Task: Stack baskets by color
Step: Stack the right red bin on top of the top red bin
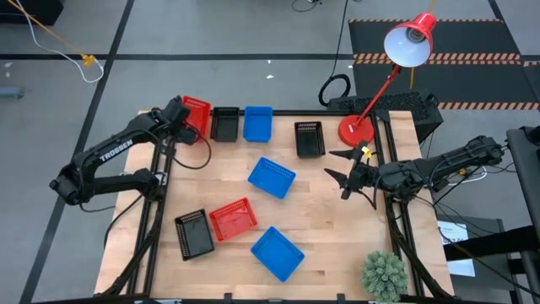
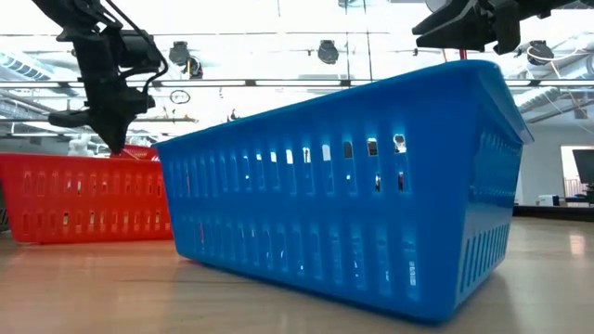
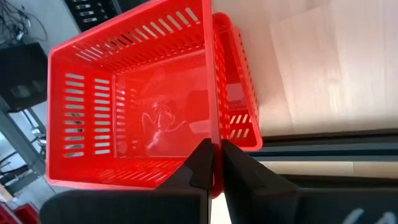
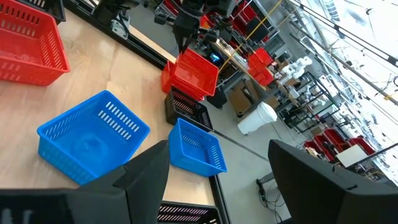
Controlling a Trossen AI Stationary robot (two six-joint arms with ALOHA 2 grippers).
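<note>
My left gripper is at the table's far left corner, shut on a tilted red basket. A second red basket lies right under it. Along the far edge sit a black basket, a blue basket and another black basket. A blue basket lies mid-table. A red basket, a black basket and a blue basket lie near the front. My right gripper hovers open at the right side, holding nothing. My left gripper pinches the upper red basket's wall at its rim, close to a corner, with one finger inside the basket and the other outside. The fingers slant down from above. The basket hangs tilted over the second red basket; whether the two touch I cannot tell.
A red desk lamp's base stands at the far right corner, its arm and shade reaching beyond the table. A small green plant sits at the near right corner. Bare wood shows between the baskets and the right edge.
</note>
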